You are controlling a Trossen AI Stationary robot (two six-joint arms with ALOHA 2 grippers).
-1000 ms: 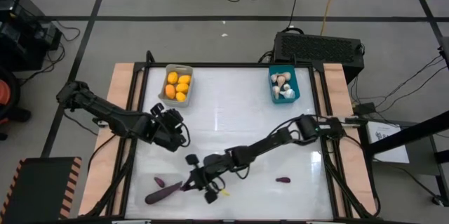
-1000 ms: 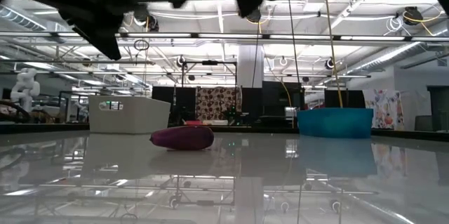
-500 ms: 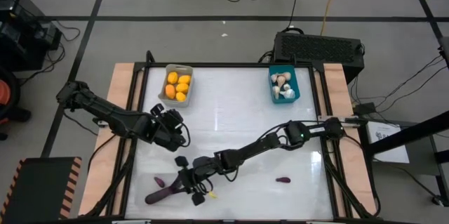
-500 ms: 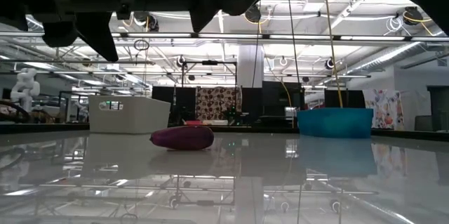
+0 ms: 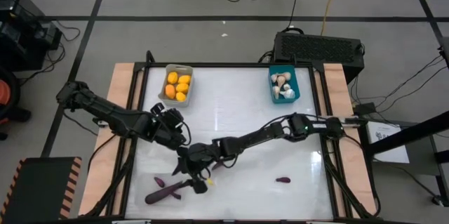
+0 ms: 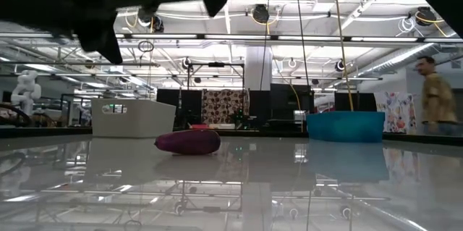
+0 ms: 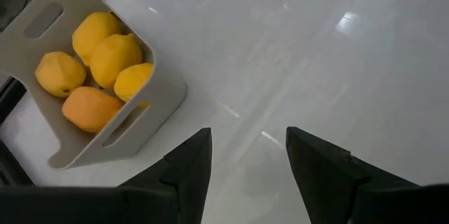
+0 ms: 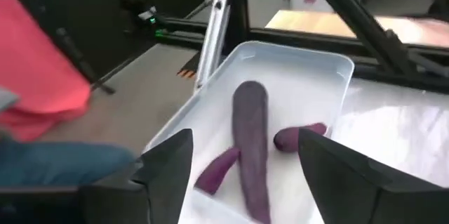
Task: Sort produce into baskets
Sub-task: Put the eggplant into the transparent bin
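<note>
Right wrist view: right gripper (image 8: pixel 245 175) jaws spread, nothing held, over clear bin (image 8: pixel 330 66) holding large eggplant (image 8: pixel 251 143) plus two small ones; looks like a drop. Left gripper (image 7: pixel 245 161) part-open, empty, parked near grey bin (image 7: pixel 165 90) of orange fruit (image 7: pixel 105 52)

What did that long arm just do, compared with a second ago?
The right claw swung leftward over the clear bin and opened; three purple eggplants lie inside. Whether it dropped one isn't visible. The left claw, the yellow fruit bin and the teal bin stayed put.
</note>
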